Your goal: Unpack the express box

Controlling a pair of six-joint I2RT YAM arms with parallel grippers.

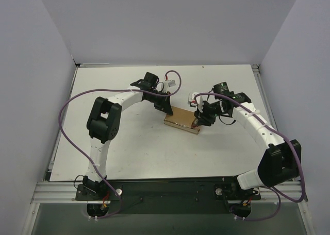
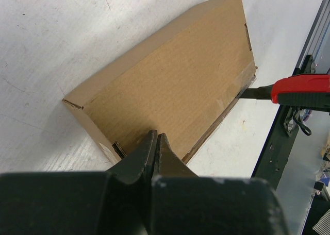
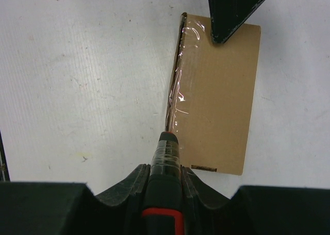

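The express box (image 1: 181,120) is a flat tan carton lying closed at the table's middle, with clear tape along one long edge (image 3: 178,90). My left gripper (image 1: 167,107) is shut and empty, its tips (image 2: 156,135) resting on the box top (image 2: 175,80) near one end. They show as dark fingers (image 3: 232,11) at the far end in the right wrist view. My right gripper (image 1: 201,119) is shut on the red-and-black utility knife (image 3: 167,152). The knife's tip touches the taped edge of the box (image 3: 221,90) at its near end. The knife (image 2: 301,89) also shows at the box's far end.
White walls enclose the table on the left, back and right. A black and aluminium rail (image 1: 170,188) runs along the near edge, and also shows in the left wrist view (image 2: 278,147). Purple cables (image 1: 67,116) loop off both arms.
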